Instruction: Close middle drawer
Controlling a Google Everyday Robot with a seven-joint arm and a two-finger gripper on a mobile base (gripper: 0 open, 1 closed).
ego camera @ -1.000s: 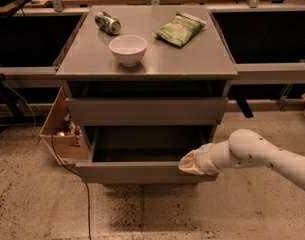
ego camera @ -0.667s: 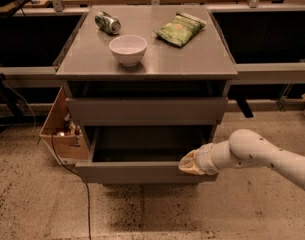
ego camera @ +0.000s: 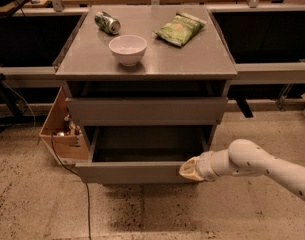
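The middle drawer [ego camera: 134, 171] is pulled well out of the grey cabinet [ego camera: 147, 64], and its dark inside shows. Its plain grey front faces me, low down near the floor. Above it, the uppermost grey drawer front [ego camera: 147, 110] stands only slightly out. The lowest drawer is hidden under the open one. My gripper [ego camera: 190, 169] is at the right end of the middle drawer's front, touching or almost touching it, with my white arm [ego camera: 262, 164] reaching in from the right.
On the cabinet top stand a white bowl [ego camera: 127, 49], a tipped can [ego camera: 107, 22] and a green chip bag [ego camera: 181, 29]. A wooden box [ego camera: 62, 129] with small items leans against the cabinet's left side. A cable [ego camera: 87, 199] runs over the speckled floor.
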